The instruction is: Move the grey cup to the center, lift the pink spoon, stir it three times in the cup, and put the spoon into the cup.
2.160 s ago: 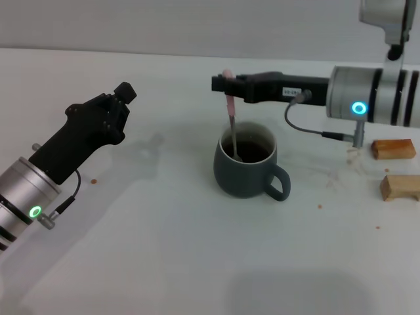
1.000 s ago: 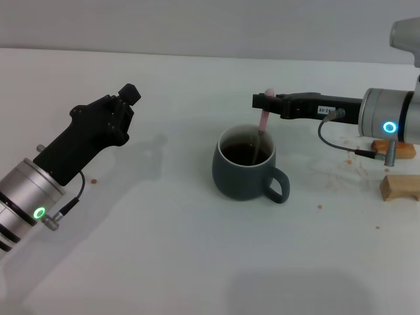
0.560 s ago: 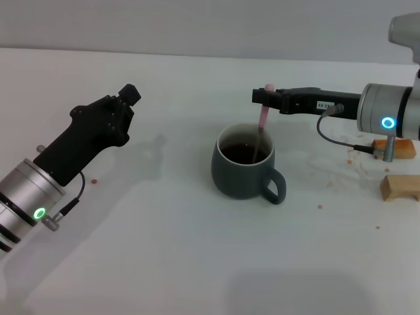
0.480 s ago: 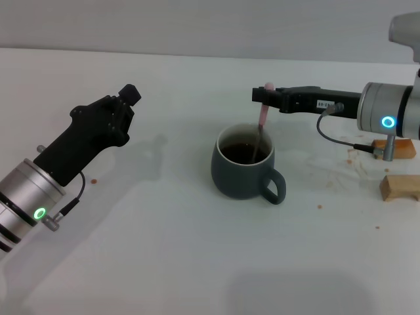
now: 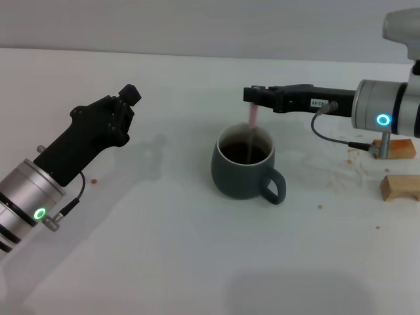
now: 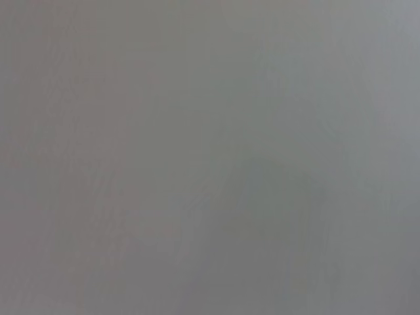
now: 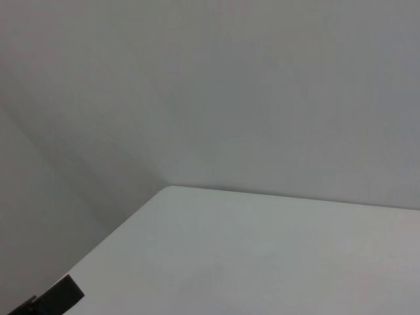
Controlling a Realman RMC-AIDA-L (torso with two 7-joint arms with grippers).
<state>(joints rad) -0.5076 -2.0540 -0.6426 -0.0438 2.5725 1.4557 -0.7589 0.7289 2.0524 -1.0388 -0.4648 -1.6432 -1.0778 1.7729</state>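
Two fingertips of the right gripper (image 5: 253, 96) pinch the top of the pink spoon (image 5: 252, 125), whose bowl dips into the grey cup (image 5: 244, 162) at table centre. Bare table (image 5: 197, 262) surrounds the cup. The left gripper (image 5: 125, 95) hovers aside; it is closed and empty.

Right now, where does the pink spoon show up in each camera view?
Head view: the thin pink-handled spoon stands nearly upright right of centre, its top held by the right hand, its lower end in the dark slate-grey ceramic mug.
Left wrist view: not in it; only blank grey.
Right wrist view: not in it; only wall and white tabletop.
Shared landmark: the white tabletop, in the head and right wrist views.
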